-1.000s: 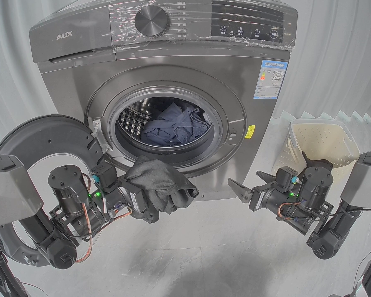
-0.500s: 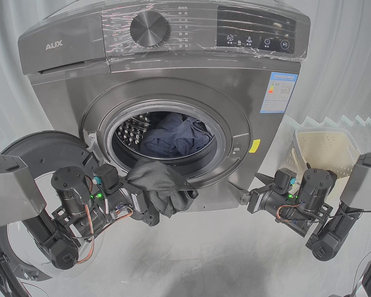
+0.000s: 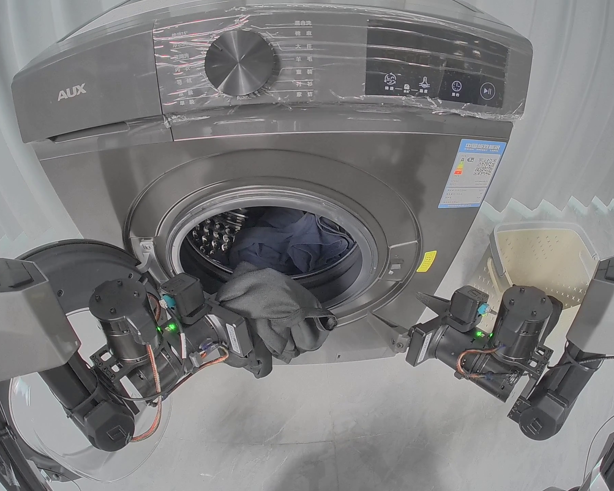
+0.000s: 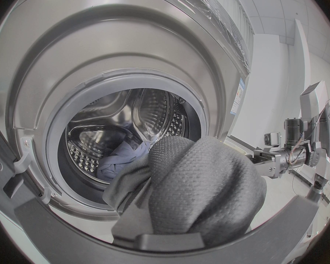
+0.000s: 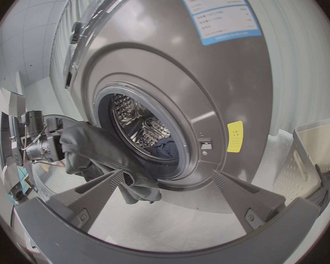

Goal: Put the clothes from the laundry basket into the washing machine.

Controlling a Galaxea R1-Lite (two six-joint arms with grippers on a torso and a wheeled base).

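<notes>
The grey washing machine (image 3: pixel 266 138) stands with its round door (image 3: pixel 68 267) swung open to the left. Blue clothes (image 3: pixel 286 243) lie inside the drum. My left gripper (image 3: pixel 266 322) is shut on a dark grey garment (image 3: pixel 280 308), bunched and draped over its fingers (image 4: pixel 154 231). The garment (image 4: pixel 194 180) hangs at the lower rim of the drum opening, just outside it. My right gripper (image 3: pixel 416 315) is open and empty, low by the machine's front right, its fingers (image 5: pixel 110 184) spread wide. The cream laundry basket (image 3: pixel 546 260) stands to the machine's right with a dark garment (image 5: pixel 328 187) in it.
The open door sits close behind my left arm. A pale curtain hangs behind and beside the machine. Bare grey floor (image 3: pixel 334 410) stretches in front of the machine between both arms.
The whole view has closed in on the machine, so the camera moved. The left gripper with the grey garment now sits nearer the drum opening, overlapping its lower rim. The right gripper stays open.
</notes>
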